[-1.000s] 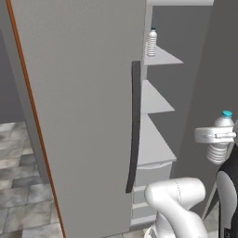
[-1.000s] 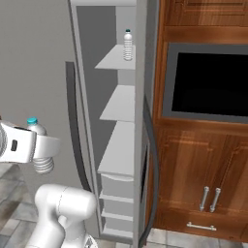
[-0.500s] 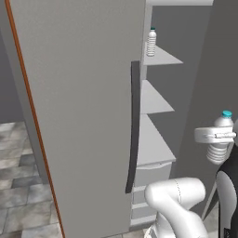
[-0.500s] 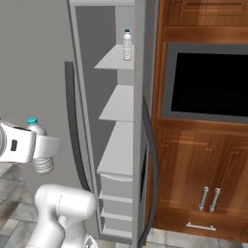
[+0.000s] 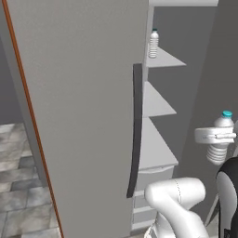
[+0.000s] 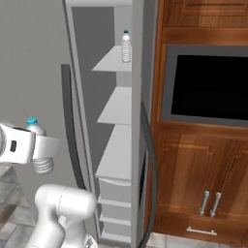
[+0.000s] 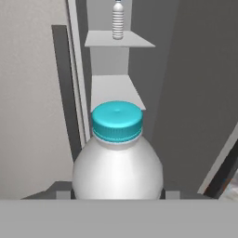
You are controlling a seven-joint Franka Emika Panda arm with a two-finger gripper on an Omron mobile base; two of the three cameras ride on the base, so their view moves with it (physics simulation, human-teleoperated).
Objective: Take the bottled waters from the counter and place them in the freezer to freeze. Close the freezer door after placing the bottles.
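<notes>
My gripper [image 5: 218, 137] [image 6: 38, 147] is shut on a bottled water [image 5: 221, 139] [image 6: 38, 150] [image 7: 117, 158], a clear ribbed bottle with a teal cap, held upright in front of the open freezer [image 6: 116, 145]. A second bottled water [image 5: 153, 44] [image 6: 126, 46] [image 7: 118, 19] stands upright on the freezer's top shelf. The freezer door [image 5: 79, 111] stands open to the right, a flat grey panel with a long dark bar handle [image 5: 135, 130] [image 6: 70, 126]. The counter is out of view.
Pale shelves [image 6: 118, 104] step down inside the freezer, with drawers [image 6: 114, 203] below. A black wall oven [image 6: 208, 82] in brown wooden cabinets [image 6: 198, 179] stands to the right. Grey stone floor tiles [image 5: 18, 186] lie to the left.
</notes>
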